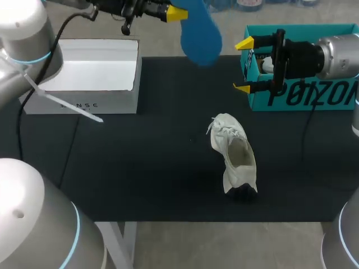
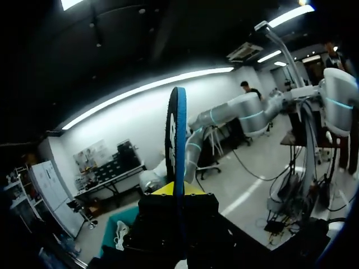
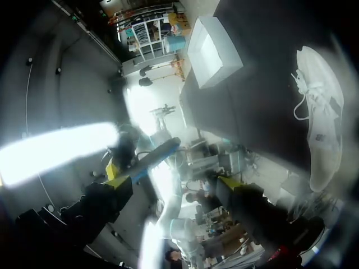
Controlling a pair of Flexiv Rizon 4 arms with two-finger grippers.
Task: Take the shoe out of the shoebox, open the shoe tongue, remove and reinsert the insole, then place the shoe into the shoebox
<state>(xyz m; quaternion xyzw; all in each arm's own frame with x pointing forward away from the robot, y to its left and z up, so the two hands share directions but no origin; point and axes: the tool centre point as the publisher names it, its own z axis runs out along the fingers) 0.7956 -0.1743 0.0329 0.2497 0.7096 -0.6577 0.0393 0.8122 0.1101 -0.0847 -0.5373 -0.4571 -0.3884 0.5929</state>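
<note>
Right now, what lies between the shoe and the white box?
Nothing; the head view shows only bare black table between the shoe and the white box.

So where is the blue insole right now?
In the head view, the blue insole hangs from the left pincer above the table's far side, between the white box and the teal shoebox.

Before you stands a table [image 1: 140, 168] with a flat black top. A white lace-up fabric sneaker [image 1: 235, 154] lies right of the middle, its heel toward the near edge. At the far left sits a white rectangular cardboard box [image 1: 95, 84], and at the far right a teal cardboard shoebox [image 1: 331, 98]. Both are well apart from the sneaker.
</note>
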